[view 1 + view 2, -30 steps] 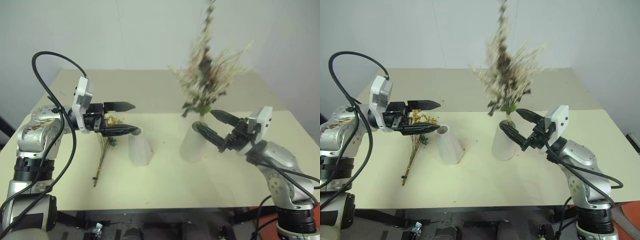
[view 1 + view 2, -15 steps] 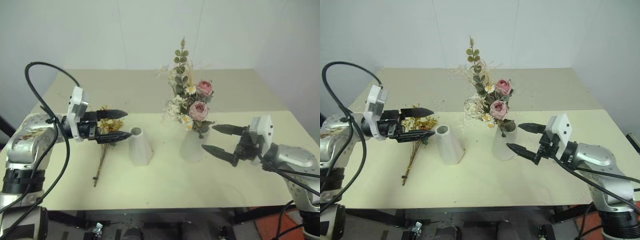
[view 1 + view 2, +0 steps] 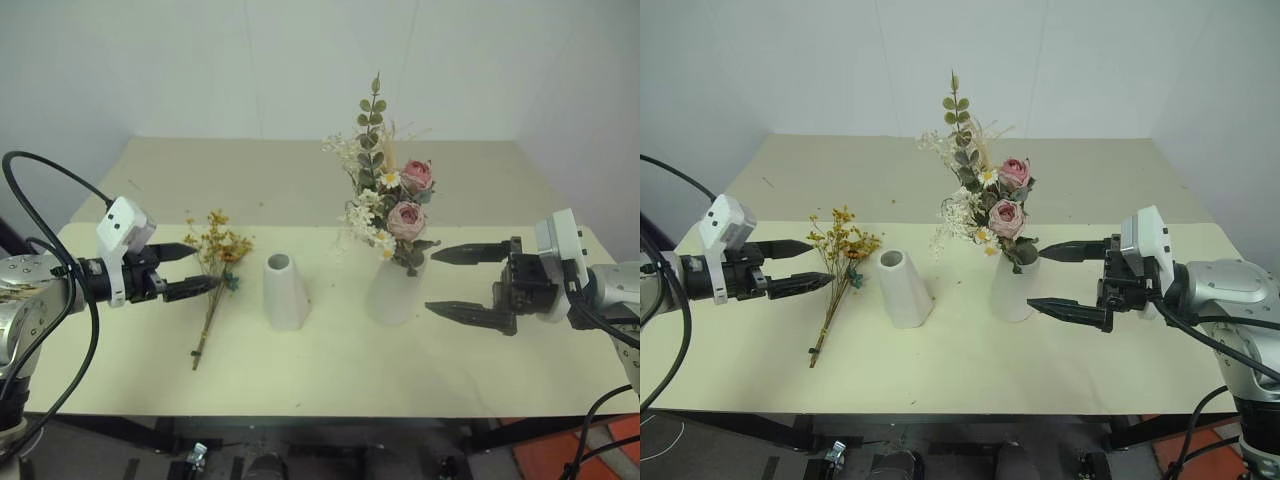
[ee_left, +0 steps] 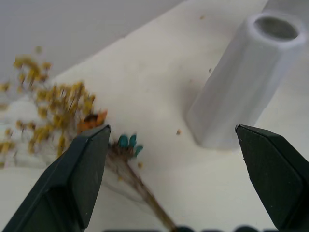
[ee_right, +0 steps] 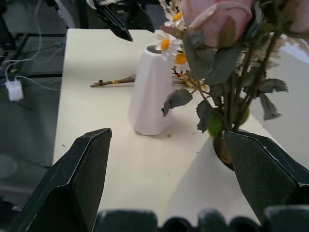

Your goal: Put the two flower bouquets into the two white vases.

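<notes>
The pink-rose bouquet (image 3: 393, 205) stands upright in the wider white vase (image 3: 396, 295) at mid-table. My right gripper (image 3: 432, 281) hangs open just right of that vase, pointing at it with nothing between its fingers. The slim cone vase (image 3: 283, 293) stands empty to the left of the wider one. Left of it the yellow bouquet (image 3: 217, 262) lies flat on the table, stems toward the front edge. My left gripper (image 3: 204, 267) is open at the blossom end, its fingers above and just left of the blossoms without closing on them. In the left wrist view the blossoms (image 4: 55, 108) and the slim vase (image 4: 241, 82) lie ahead.
A cream table (image 3: 330, 375) carries everything, with its front edge close below the vases and a second table section (image 3: 250, 175) behind. A plain wall rises at the back. Bare tabletop lies in front of both vases and at the far right.
The rose bouquet has settled upright in the wider vase. My right gripper has drawn back to the right of it. My left gripper has swung left and down to the yellow blossoms.
</notes>
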